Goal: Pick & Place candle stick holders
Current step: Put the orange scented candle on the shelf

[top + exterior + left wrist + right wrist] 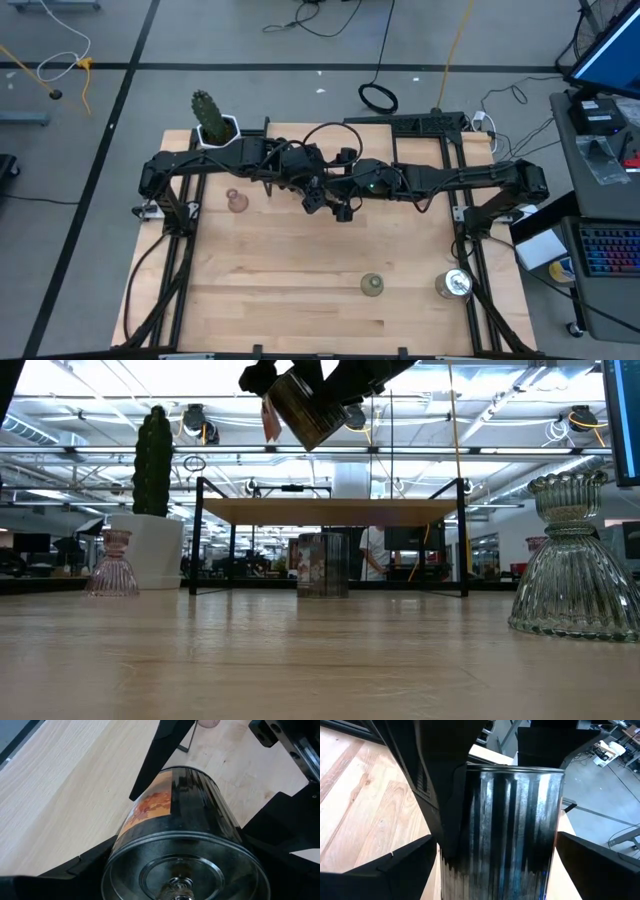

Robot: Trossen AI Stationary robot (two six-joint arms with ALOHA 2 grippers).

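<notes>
A silvery holder [180, 845] is held tilted above the table [300, 290], clamped by the left gripper [318, 198] while the right gripper's [345, 208] spread fingers flank it, contact unclear. A pink holder [237, 201] stands on the left gripper's outer side, near a cactus [210, 113]. A green holder [372, 285] and another silvery holder [453, 284] sit well apart, nearer the right gripper.

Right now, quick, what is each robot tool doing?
Left tool: closed on the shiny metal can, held up above the table.
Right tool: around the same can; whether it grips cannot be told.
</notes>
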